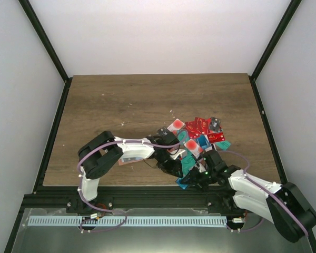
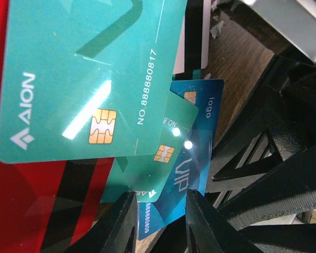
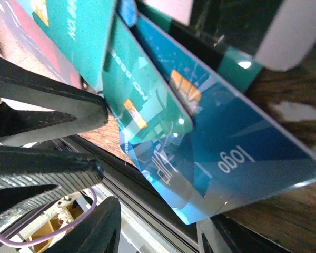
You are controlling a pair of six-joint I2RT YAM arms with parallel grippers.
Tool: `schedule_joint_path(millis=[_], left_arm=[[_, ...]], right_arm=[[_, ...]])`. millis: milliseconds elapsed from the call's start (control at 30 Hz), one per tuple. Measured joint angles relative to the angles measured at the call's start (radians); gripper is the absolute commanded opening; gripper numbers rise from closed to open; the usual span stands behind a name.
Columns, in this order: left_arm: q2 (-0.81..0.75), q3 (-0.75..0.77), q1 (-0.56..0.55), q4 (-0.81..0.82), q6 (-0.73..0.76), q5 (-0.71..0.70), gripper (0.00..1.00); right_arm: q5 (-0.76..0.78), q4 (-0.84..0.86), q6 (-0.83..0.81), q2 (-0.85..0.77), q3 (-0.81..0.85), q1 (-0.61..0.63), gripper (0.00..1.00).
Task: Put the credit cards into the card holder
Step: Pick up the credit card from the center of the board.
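The credit cards [image 1: 200,130] lie in a loose red, teal, blue and black heap right of the table's middle. A blue card [image 2: 192,158] marked VIP and logo sticks out past the table's near edge, under two teal cards [image 2: 79,79]. My left gripper [image 2: 159,219] is mostly shut, its fingers astride one corner of the blue card. My right gripper [image 3: 163,232] is open, with the opposite corner of the blue card [image 3: 242,153] between its fingers. Both grippers meet at the near edge [image 1: 185,171]. The card holder [image 1: 124,162] shows as a salmon strip under my left forearm.
The black frame rail [image 1: 147,192] runs just below the table's near edge, right under the overhanging card. A red card [image 2: 21,211] lies beneath the teal ones. Black posts and white walls close in the table on three sides.
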Motion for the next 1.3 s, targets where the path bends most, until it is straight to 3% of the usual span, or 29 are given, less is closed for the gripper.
schedule_joint_path(millis=[433, 933, 1300], left_arm=[[0.011, -0.053, 0.0, 0.113, -0.027, 0.104, 0.27], [0.019, -0.109, -0.001, 0.215, -0.07, 0.193, 0.27], [-0.019, -0.121, -0.002, 0.192, -0.081, 0.145, 0.28]], right_arm=[[-0.004, 0.056, -0.014, -0.026, -0.034, 0.002, 0.27], [0.036, 0.077, -0.007, -0.092, -0.071, 0.015, 0.01], [0.08, 0.011, 0.006, -0.15, -0.047, 0.014, 0.01]])
